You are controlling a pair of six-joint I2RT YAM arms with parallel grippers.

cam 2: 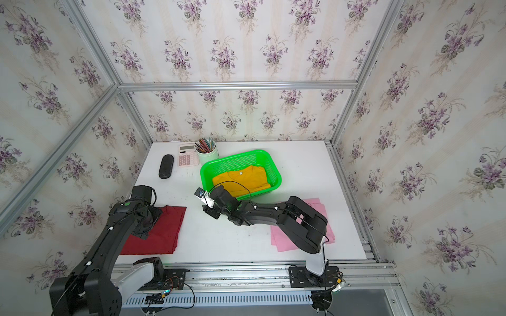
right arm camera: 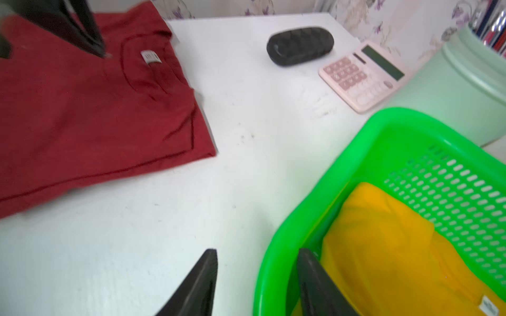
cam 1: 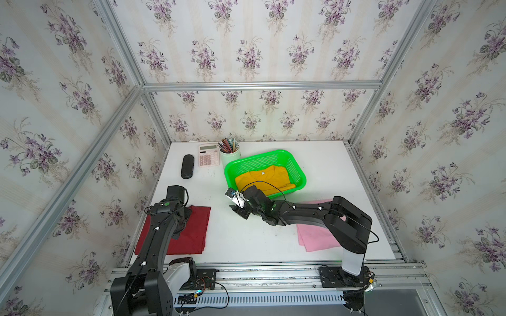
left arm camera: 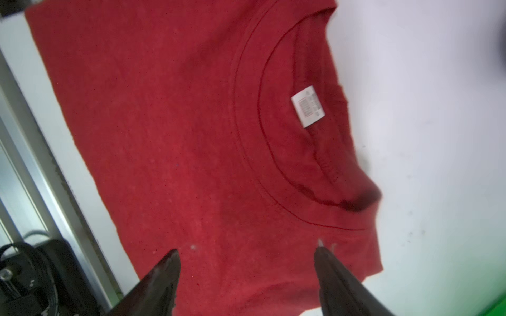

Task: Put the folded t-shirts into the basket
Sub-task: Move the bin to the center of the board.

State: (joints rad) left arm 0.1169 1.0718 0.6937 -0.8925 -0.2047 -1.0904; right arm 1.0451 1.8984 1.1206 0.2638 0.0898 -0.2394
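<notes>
The left arm [cam 1: 161,232] reaches forward from its base and bends down at the wrist over the dark red t-shirt [cam 1: 195,232]. That shirt lies flat on the worktop [cam 1: 246,243] to the near left of the basket [cam 1: 260,163], well apart from it. In the left wrist view the arm's jaws stand wide, both tips above the cloth just short of the collar, nothing between them.

The right arm [cam 1: 301,214] lies low and stretched leftward, its wrist at the basket's near left corner. Its jaws are moderately apart and hold nothing, one tip over bare worktop and the other over the basket's corner.

The yellow t-shirt [cam 1: 262,179] lies inside the basket. The pink t-shirt [cam 1: 315,239] lies to the basket's near right, partly under the right arm.

The pencil cup [cam 1: 230,160] stands just beside the basket's far left corner, with the calculator [cam 1: 209,156] and black case [cam 1: 187,166] further left. Bare worktop runs on the basket's near side between the red and pink shirts, and also to the basket's right. The red shirt's outer edge lies close to the worktop's left border.
</notes>
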